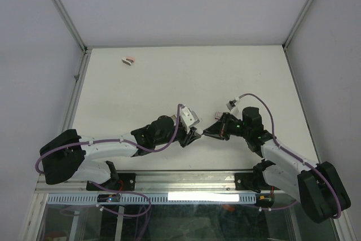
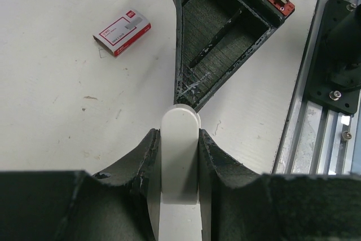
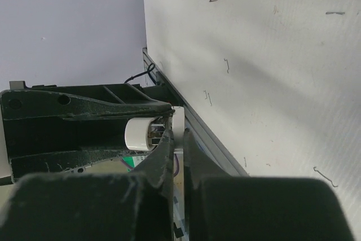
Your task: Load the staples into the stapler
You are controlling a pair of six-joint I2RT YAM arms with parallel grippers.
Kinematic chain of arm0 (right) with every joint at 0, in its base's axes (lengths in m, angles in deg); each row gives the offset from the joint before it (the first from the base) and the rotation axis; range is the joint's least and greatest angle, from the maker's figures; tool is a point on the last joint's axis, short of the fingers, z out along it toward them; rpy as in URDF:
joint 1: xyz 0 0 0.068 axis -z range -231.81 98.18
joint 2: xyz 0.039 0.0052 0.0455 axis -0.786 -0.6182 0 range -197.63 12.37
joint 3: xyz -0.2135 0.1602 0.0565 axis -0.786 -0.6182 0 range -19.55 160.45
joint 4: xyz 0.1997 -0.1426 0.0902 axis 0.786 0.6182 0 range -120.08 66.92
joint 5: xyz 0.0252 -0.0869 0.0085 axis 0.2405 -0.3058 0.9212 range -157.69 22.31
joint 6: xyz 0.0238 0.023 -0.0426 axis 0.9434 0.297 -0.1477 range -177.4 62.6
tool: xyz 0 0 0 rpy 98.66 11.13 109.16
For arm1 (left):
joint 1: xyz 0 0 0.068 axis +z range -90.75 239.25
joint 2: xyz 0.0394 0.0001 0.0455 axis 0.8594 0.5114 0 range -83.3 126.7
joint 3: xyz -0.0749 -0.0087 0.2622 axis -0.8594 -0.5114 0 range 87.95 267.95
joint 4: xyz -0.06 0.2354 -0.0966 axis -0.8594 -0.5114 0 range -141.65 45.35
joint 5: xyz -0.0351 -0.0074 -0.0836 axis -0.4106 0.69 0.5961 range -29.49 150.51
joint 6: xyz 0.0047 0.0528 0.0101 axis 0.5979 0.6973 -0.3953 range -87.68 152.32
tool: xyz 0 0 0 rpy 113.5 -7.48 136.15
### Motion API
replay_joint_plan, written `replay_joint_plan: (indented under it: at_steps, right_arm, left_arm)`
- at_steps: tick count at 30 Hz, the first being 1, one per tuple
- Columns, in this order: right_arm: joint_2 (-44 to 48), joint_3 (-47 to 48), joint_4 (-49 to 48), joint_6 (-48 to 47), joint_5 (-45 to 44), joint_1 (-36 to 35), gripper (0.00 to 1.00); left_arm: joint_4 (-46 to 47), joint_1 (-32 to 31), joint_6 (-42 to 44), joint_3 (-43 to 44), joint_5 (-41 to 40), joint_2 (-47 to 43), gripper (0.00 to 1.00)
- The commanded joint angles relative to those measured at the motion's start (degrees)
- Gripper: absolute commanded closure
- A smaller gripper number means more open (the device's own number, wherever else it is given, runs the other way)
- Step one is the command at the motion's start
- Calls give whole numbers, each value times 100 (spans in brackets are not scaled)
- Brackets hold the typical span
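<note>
Staples (image 1: 127,60) sit way out near the far-left corner of the table (image 1: 169,77) — well apart from both arms; down at centre, near the front edge, the two grippers meet tip to tip; left gripper (image 2: 179,136) is clamped on the white stapler (image 2: 180,167), its rounded end poking out past the fingers; right gripper (image 3: 178,136) has its fingers almost together, pinching a thin white edge at that same end; red-and-white box (image 2: 121,32) lies flat beside the right gripper — nothing touching it.
</note>
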Motion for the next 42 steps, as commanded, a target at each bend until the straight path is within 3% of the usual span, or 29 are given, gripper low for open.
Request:
replay_joint_plan:
  at_steps: [1,2,3,4,6,8,11,14,19,31,42]
  right_arm:
    - [170,152,-348,51,315,-206,100]
    - [220,134,-326,4,207,-208,100]
    - [283,129,-251,-66,-10,-209,100]
    - [357,128,-120,-177,-143,-204,100]
    - [522,114,93,-372,-676,-206,100]
    - [714,70,216,-529,-1162,-204,100]
    - [956,18,321,-766,-1851,-229,100]
    - [1105,20,437,-978,-2466,-274,100]
    - [1151,-8,507,-1349,-3156,-435,100]
    - [1096,97,713,-1719,-3861,-930,100]
    - [1187,62,742,-1809,-4058,-1056,100]
  left_arm:
    - [905,-100,44,59,-148,-51,87]
    - [905,-102,3,30,-191,-69,70]
    - [905,-102,-57,-6,-245,-93,46]
    - [897,-102,-120,-29,-272,-112,32]
    - [868,-102,-336,-25,-371,-151,16]
    - [808,-102,-808,37,-672,-190,6]
    - [437,-102,-1781,363,-1420,-126,4]
    - [-575,-102,-2767,886,-2206,61,4]
    - [-983,-104,-3536,1071,-2460,212,2]
    - [-1327,70,-3976,1642,-2379,1183,1]
    - [-1310,176,-4005,1493,-2383,1476,1]
